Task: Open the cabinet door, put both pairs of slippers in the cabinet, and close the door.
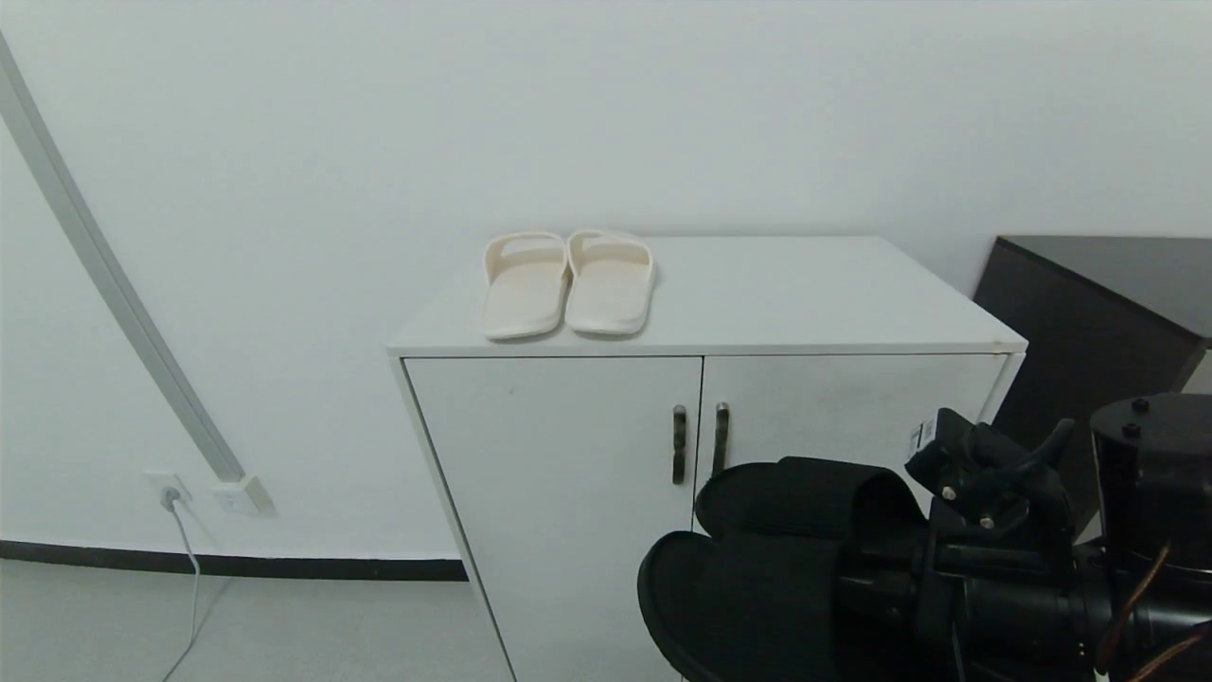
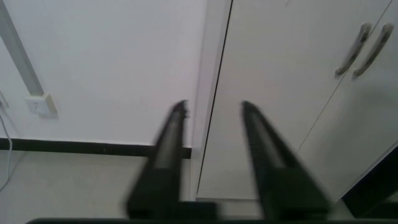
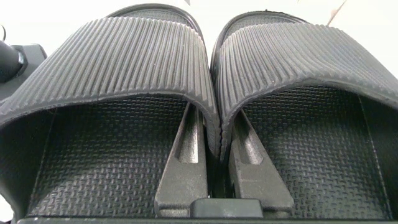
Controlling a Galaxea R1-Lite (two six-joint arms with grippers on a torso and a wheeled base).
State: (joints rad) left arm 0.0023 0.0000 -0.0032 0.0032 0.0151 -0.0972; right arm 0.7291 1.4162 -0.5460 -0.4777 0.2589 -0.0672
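The white cabinet (image 1: 757, 284) stands against the wall with both doors shut, its two silver metal handles (image 1: 679, 443) side by side at the middle. A cream pair of slippers (image 1: 566, 282) lies on the left part of its top. A black pair of slippers (image 1: 786, 559) hangs in front of the right door (image 1: 833, 407), low down. My right gripper (image 3: 214, 149) is shut on the touching inner straps of the black slippers (image 3: 155, 68). My left gripper (image 2: 214, 107) is open and empty, low down by the cabinet's left front edge (image 2: 211, 93).
A dark box-like unit (image 1: 1098, 313) stands just right of the cabinet. On the left wall a slanted grey conduit (image 1: 104, 275) runs down to a socket with a cable (image 1: 170, 493). Bare grey floor (image 1: 237, 625) lies left of the cabinet.
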